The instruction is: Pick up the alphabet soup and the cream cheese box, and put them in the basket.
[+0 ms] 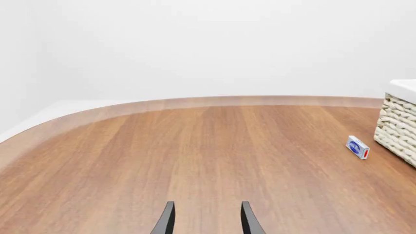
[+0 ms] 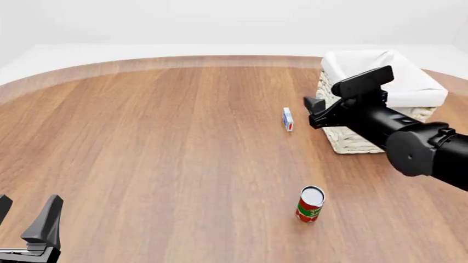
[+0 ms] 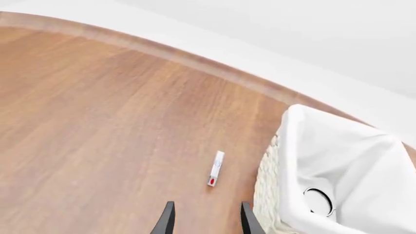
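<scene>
The cream cheese box (image 2: 287,119) lies on the table just left of the basket (image 2: 343,139). It also shows in the right wrist view (image 3: 216,168) and the left wrist view (image 1: 357,147). A round silver-white can top (image 3: 318,201) lies inside the basket's white liner (image 3: 351,161); its label is hidden, so it may be the alphabet soup. My right gripper (image 3: 206,222) is open and empty, above the table between the box and the basket's near-left corner. My left gripper (image 2: 26,215) is open and empty at the near left, far from both.
A red-and-green labelled can (image 2: 310,204) stands upright nearer to me than the basket, below my right arm (image 2: 395,131). The wooden table's curved far edge (image 2: 183,60) runs behind. The basket's wicker wall (image 1: 398,126) shows in the left wrist view.
</scene>
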You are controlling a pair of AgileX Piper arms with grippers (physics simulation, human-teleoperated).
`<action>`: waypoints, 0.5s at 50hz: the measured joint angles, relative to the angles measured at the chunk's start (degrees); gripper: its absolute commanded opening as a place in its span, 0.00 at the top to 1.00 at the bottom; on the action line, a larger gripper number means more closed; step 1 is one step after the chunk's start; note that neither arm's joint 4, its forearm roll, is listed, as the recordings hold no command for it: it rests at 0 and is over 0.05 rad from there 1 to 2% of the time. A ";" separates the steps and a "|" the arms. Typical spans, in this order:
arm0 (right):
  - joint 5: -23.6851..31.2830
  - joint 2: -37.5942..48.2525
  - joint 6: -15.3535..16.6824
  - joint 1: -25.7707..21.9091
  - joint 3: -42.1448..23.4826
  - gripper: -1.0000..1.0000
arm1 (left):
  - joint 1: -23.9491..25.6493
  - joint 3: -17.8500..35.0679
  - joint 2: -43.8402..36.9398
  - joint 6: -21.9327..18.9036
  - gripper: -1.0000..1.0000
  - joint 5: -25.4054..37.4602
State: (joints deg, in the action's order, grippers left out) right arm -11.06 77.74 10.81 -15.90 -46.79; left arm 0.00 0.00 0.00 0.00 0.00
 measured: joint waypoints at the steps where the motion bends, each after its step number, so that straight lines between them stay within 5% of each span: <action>1: -0.09 0.22 -0.08 -0.09 -0.08 0.00 | 0.00 0.00 0.00 0.00 0.00 0.00; 25: -2.57 6.93 -3.13 -0.74 -3.03 0.00 | 0.00 0.00 0.00 0.00 0.00 0.00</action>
State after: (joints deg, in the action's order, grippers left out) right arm -13.63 84.68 7.68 -16.64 -49.82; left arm 0.00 0.00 0.00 0.00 0.00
